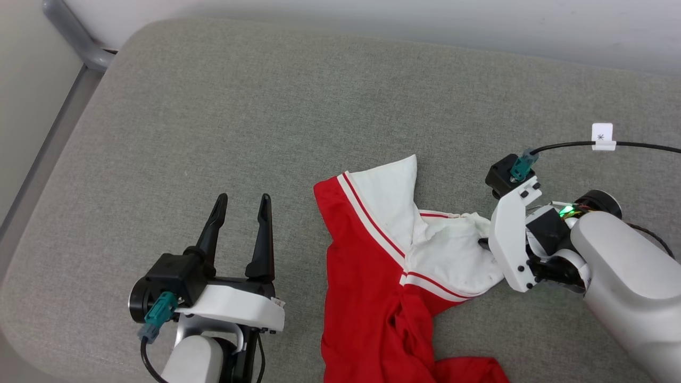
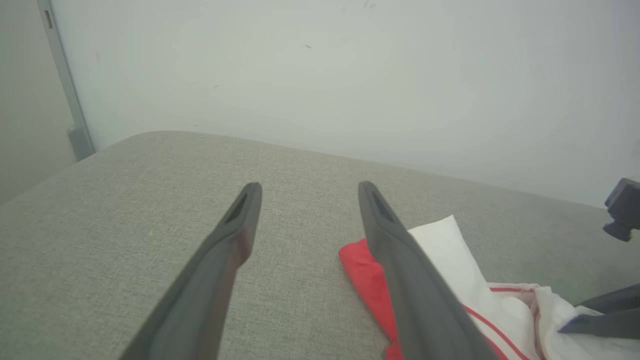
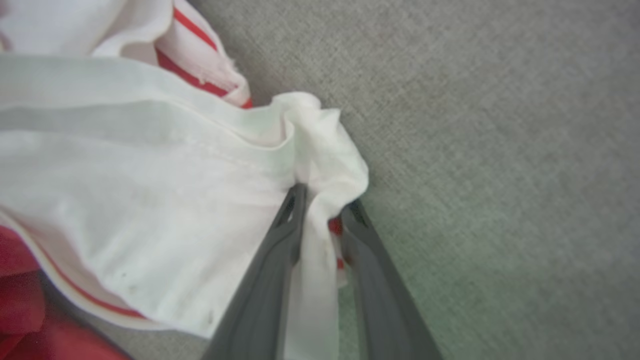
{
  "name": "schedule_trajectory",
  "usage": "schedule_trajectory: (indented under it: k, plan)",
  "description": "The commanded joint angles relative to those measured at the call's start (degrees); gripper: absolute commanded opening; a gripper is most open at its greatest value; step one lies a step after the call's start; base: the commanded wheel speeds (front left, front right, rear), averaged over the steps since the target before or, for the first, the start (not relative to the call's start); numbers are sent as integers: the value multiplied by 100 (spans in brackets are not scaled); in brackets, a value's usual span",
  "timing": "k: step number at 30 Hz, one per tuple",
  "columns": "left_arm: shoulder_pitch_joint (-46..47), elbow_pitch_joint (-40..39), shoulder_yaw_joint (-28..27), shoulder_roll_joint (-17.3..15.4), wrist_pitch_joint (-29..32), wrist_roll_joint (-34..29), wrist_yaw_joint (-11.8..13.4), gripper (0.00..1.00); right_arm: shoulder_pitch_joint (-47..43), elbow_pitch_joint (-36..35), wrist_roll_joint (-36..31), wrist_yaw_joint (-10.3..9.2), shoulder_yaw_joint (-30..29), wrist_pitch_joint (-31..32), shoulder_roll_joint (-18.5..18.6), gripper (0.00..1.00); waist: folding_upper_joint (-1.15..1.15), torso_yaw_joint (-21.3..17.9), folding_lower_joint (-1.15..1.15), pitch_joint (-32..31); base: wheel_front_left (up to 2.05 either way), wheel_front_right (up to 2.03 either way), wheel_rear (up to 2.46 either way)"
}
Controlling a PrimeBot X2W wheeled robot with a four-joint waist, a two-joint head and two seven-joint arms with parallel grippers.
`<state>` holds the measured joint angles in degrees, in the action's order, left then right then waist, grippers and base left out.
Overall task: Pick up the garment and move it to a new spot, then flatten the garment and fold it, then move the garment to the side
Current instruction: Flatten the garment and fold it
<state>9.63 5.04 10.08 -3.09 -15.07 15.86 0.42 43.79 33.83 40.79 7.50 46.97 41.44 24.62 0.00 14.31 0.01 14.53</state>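
The garment (image 1: 372, 276) lies crumpled on the grey cushion, its red body toward the near edge and its white sleeves with red-striped trim on top. In the left wrist view its white sleeve (image 2: 450, 245) peeks out behind my right-hand finger. My right gripper (image 1: 483, 243) reaches in from the right, and in the right wrist view (image 3: 325, 196) its fingers are shut on a bunched fold of the garment's white sleeve (image 3: 150, 175). My left gripper (image 1: 243, 199) hovers open over bare cushion left of the garment, nothing between its fingers (image 2: 308, 187).
The grey cushion (image 1: 266, 106) has rounded corners and a pale wall (image 2: 320, 75) behind it. A grey metal rail (image 1: 74, 32) runs along the far left. A black cable with a white tag (image 1: 603, 137) trails from my right wrist.
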Motion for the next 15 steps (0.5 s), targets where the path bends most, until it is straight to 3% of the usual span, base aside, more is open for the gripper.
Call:
schedule_trajectory:
  k: [1,9,15]
  plan:
    - [21,21,-38,11,-14,-2,-29,100,-71,119,60,-5,136,-151,-25,0,0,-19,-1,-36,0,0,0]
    - [-151,141,-147,20,-14,9,-72,100,543,-368,45,-5,76,-1221,113,0,0,-305,-1,-375,0,0,0]
    - [-311,263,-242,21,-14,13,-109,100,94,-880,-74,-5,-133,-1681,464,0,0,-643,-1,-661,0,0,0]
